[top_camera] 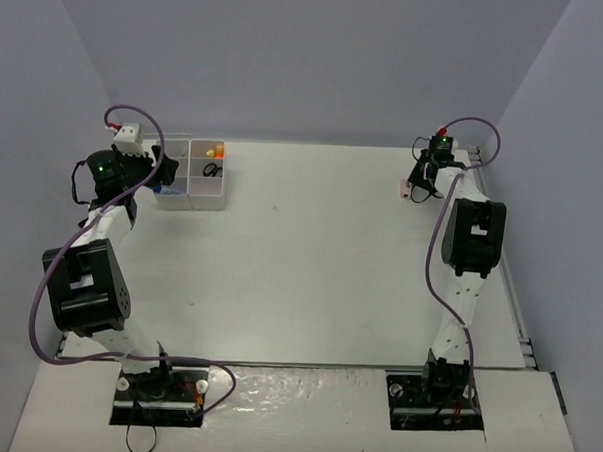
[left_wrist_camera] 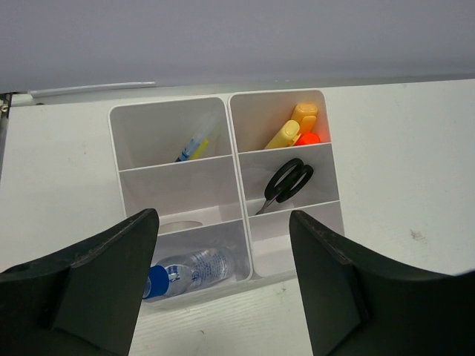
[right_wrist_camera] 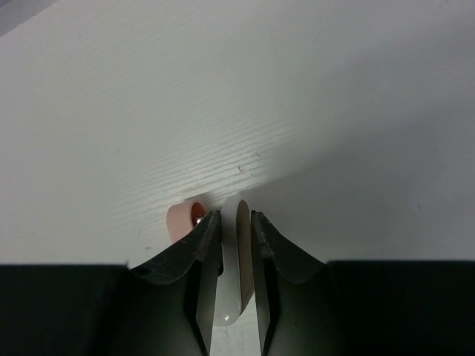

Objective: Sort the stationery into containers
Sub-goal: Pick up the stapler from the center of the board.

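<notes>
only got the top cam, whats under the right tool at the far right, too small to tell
Observer: The right tool straddles a thin white piece, a pink piece just outside one finger; whether it is clamped, I cannot tell.
Operator: which slot has the bottle
Observer: The blue-capped bottle lies on its side in the tray's corner compartment nearest the left wrist camera, on its left.
Operator: left tool holding anything
Observer: No, the left tool is open, nothing between its fingers.
</notes>
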### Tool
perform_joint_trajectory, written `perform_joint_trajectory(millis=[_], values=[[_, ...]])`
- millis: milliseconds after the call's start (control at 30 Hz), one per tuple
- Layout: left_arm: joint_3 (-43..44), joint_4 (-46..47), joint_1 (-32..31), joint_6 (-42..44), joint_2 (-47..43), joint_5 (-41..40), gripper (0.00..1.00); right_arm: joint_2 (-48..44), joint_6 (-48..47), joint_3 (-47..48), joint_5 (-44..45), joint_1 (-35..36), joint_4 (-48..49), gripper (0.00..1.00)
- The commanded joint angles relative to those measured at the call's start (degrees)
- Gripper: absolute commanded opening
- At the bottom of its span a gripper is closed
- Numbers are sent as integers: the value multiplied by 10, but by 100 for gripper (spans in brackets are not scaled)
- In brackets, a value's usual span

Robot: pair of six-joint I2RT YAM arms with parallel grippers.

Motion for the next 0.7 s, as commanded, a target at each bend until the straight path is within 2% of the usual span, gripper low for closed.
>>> perform_joint_trajectory(millis=[0, 67, 300, 467, 667], values=[[41, 19, -3, 8, -27, -4, 68, -37, -10, -27, 0, 0, -26, 3], [41, 19, -4, 8, -28, -4, 68, -45, -13, -36, -2, 0, -26, 0], [43, 19, -5, 8, -26, -4, 68, -100, -54, -73, 11, 12, -10, 0], [41, 15, -9, 11, -29, -1, 68, -149, -55, -105, -15, 16, 16, 0], [57, -40, -16, 37, -42, 9, 68, -212, -59, -154, -17, 36, 54, 0]])
